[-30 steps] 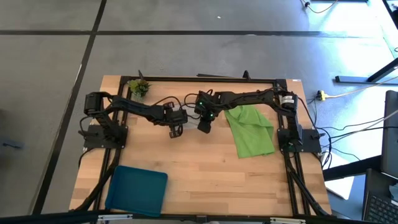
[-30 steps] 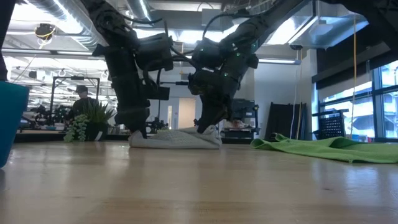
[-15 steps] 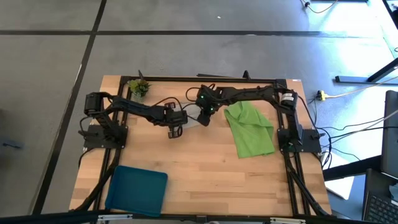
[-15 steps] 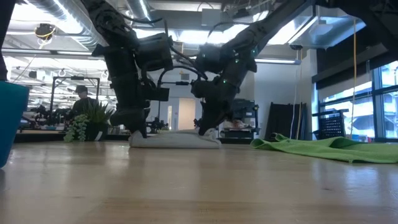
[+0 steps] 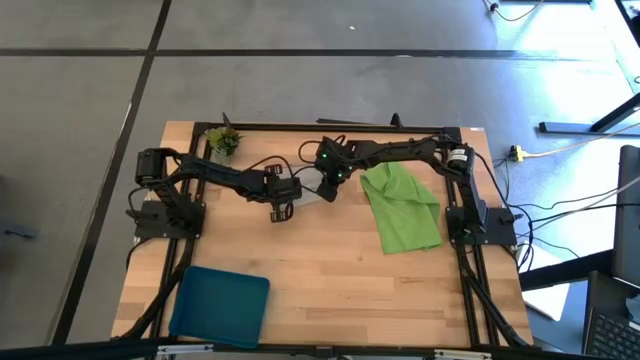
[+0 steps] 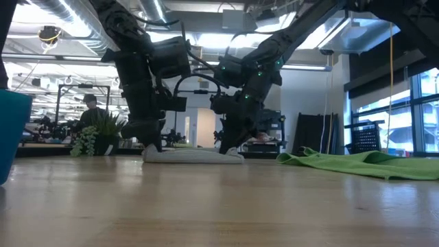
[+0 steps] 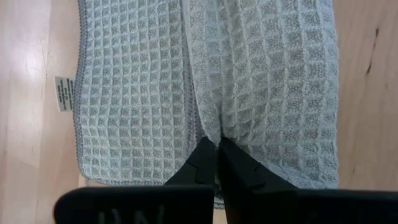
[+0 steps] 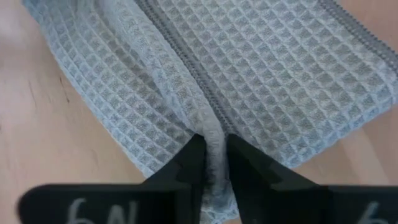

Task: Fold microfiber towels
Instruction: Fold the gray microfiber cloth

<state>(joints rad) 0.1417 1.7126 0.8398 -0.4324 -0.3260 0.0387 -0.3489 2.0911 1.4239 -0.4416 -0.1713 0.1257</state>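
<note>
We are looking down on a wooden table [image 5: 320, 270] where both arms are reaching toward the middle of the far half. Between them the light grey towel [image 7: 205, 87] is lying flat on the wood, mostly hidden under the grippers in the high view; in the low view it is showing as a low, flat bundle [image 6: 193, 155] on the tabletop.

The left gripper [image 7: 216, 163] is sitting at one edge of the grey towel, and we are seeing its two dark fingers pressed together with a ridge of the waffle-weave cloth caught between their tips. A small white label is sticking out from the towel's hem beside it.

The right gripper [image 8: 214, 158] is sitting at the opposite side of the same towel. Its fingers are standing slightly apart, with a raised fold of grey cloth lying in the narrow gap between them; we cannot tell whether they are pinching it or only flanking it.

The lime green towel [image 5: 403, 208] is lying loosely spread on the right part of the table, well apart from the grey one, under the right arm's forearm. In the low view it is showing as a rumpled green sheet [image 6: 363, 163].

The blue tray [image 5: 221, 306] is resting at the near left corner of the table; we are seeing nothing lying in it. A small green plant sprig [image 5: 224, 141] is standing at the far left corner.
</note>
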